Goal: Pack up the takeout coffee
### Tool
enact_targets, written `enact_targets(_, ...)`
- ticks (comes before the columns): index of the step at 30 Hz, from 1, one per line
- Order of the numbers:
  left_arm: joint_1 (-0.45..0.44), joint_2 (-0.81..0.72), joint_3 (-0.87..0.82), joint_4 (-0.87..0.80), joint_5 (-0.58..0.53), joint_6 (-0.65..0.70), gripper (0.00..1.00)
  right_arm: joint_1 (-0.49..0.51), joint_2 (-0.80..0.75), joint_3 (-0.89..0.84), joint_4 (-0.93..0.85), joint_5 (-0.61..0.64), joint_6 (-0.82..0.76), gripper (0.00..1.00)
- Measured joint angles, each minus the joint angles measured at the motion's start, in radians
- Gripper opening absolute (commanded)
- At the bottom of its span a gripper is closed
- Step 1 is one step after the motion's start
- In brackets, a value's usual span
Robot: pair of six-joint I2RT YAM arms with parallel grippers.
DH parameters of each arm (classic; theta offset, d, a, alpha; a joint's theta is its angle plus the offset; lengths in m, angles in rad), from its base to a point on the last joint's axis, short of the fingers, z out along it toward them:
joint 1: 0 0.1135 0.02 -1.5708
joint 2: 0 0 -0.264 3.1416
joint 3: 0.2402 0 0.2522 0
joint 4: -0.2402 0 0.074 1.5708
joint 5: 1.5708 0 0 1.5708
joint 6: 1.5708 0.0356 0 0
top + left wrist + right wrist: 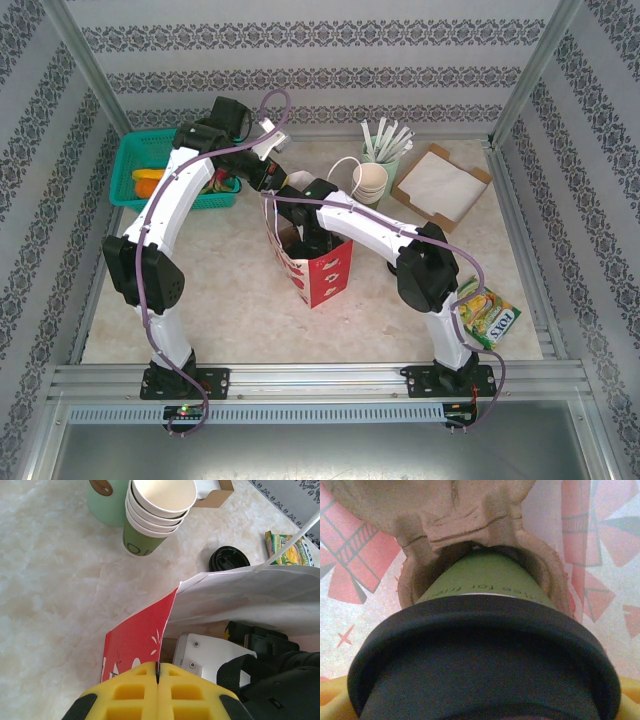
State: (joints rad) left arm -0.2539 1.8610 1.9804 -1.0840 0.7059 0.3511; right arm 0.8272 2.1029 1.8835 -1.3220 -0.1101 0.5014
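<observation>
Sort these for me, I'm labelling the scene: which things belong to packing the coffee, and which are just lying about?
Job: takeout coffee, pulp carrier, paper bag.
Lying about: cup stack, loose black lid, snack packet, green basket.

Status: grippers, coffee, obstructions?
Left gripper shut on bag rim. Right gripper inside bag, straddling coffee, grip unclear. Cup seated in pulp carrier. No obstruction seen.

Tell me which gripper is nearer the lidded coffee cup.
Right. The right gripper straddles the coffee cup inside the paper bag; the left gripper is shut on the bag's rim, above it.
</observation>
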Motion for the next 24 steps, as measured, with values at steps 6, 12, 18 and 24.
enact_targets(6, 0.0, 0.0, 0.0, 0.0, 0.0, 0.0, 0.0, 0.0, 0.0, 0.006, 0.0, 0.008, 0.0, 0.92)
enact_targets(12, 0.0, -0.001, 0.0, 0.0, 0.0, 0.0, 0.0, 0.0, -0.001, 0.027, -0.001, 0.018, 0.0, 0.95)
enact_targets(18, 0.0, -0.007, 0.0, 0.0, 0.0, 0.0, 0.0, 0.002, -0.004, 0.039, -0.007, 0.023, 0.0, 0.97)
enact_targets(24, 0.0, -0.011, 0.0, 0.0, 0.0, 0.0, 0.0, 0.002, -0.013, 0.054, -0.014, 0.027, 0.001, 0.98)
